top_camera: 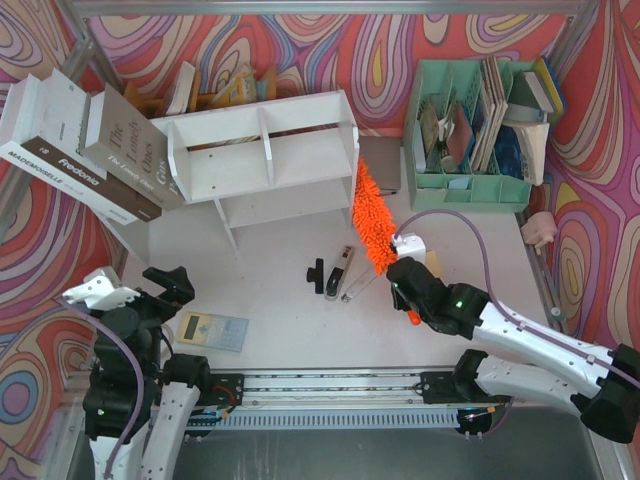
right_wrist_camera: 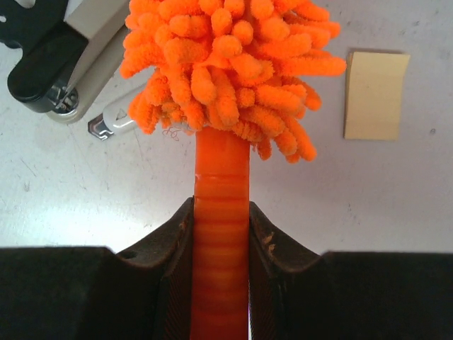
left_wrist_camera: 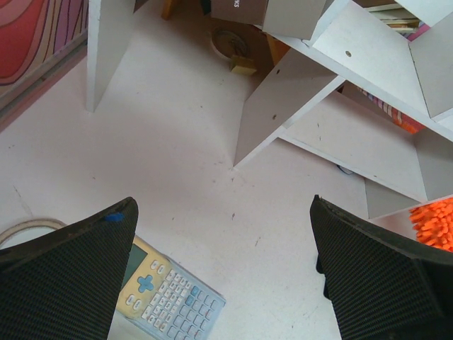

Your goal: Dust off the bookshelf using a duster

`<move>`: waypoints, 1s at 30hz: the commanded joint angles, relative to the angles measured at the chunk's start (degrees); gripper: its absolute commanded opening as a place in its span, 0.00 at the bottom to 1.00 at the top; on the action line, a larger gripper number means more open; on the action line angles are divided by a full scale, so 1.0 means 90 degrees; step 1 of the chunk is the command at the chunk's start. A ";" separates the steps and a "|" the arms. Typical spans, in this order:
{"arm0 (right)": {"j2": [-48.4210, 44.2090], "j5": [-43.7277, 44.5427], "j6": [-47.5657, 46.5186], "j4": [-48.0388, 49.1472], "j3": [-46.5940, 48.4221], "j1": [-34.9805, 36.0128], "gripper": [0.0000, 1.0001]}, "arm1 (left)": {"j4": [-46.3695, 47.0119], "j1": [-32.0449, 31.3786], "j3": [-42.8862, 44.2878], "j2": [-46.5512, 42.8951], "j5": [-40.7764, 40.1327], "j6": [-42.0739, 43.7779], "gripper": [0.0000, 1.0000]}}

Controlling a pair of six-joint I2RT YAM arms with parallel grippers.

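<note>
The right fingers [right_wrist_camera: 279, 248] clamp the duster [top_camera: 372, 225] by its handle; its long axis runs straight ahead of them, head just beside the bookshelf [top_camera: 270, 150]. The left fingers [left_wrist_camera: 64, 276] stand open, well apart.

calculator [top_camera: 211, 330], stapler [top_camera: 341, 272], books [top_camera: 75, 150], green file organiser [top_camera: 470, 189]

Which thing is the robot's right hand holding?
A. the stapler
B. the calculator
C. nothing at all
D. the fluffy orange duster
D: the right gripper is shut on the thin orange handle of the duster, and the fluffy head sticks out just past it.
</note>
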 commanded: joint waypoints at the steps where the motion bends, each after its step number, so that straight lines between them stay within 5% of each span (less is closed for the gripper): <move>1: -0.0233 -0.0266 0.0133 0.0503 0.0111 0.0037 0.00 | 0.0137 -0.0028 -0.0080 -0.0054 -0.0023 -0.0017 0.98; 12: -0.0767 -0.0163 -0.0567 0.0181 0.1620 0.0037 0.00 | 0.0120 -0.0029 -0.0075 -0.0064 -0.0042 -0.0022 0.99; 24: -0.0642 -0.0613 0.0244 0.0638 0.0005 0.0030 0.00 | 0.0128 -0.0028 -0.0085 -0.0036 -0.0033 -0.0022 0.99; 30: -0.0733 -0.0224 -0.0066 0.0414 0.0491 0.0030 0.00 | 0.0132 -0.0029 -0.0085 -0.0024 -0.0028 -0.0020 0.99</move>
